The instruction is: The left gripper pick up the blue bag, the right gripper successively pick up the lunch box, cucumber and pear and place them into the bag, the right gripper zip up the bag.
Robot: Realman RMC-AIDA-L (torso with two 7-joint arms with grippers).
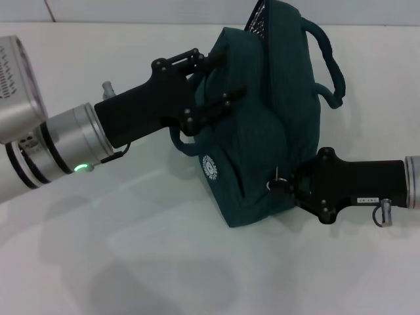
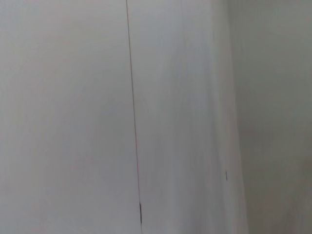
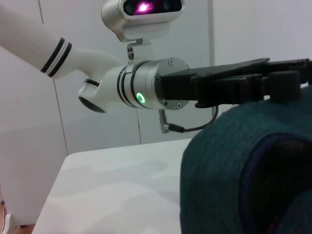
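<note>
On the white worktop (image 1: pixel 131 262), at about 4 o'clock in the head view, the right gripper (image 1: pixel 283 186) is seen nearest, its black fingers pressed against the lower side of the blue bag (image 1: pixel 262 131), where a small silver ring pull (image 1: pixel 277 177) shows. The fingers appear closed on or around that pull, though how firmly it is held cannot be told.

The step in hand is judged to be the zipping of the bag, as neither lunch box, cucumber nor pear is seen outside it; whether they lie inside cannot be confirmed. For this to go well, the pull should be drawn steadily along the line of the zipper, not away from the fabric, while the cloth is kept taut from the other end so the teeth do not bunch.

The bag lies at the centre of the worktop, tilted. Its long axis runs from about 6 o'clock, near the right gripper, up to about 12 o'clock, where its loop handles (image 1: pixel 328 65) point toward 1 o'clock.

Farther off, at 10 o'clock, the left gripper (image 1: pixel 220 82) is opening at the bag's upper edge, letting it go. In the right wrist view the same gripper (image 3: pixel 273 80) is seen above the teal fabric (image 3: pixel 234 170).
</note>
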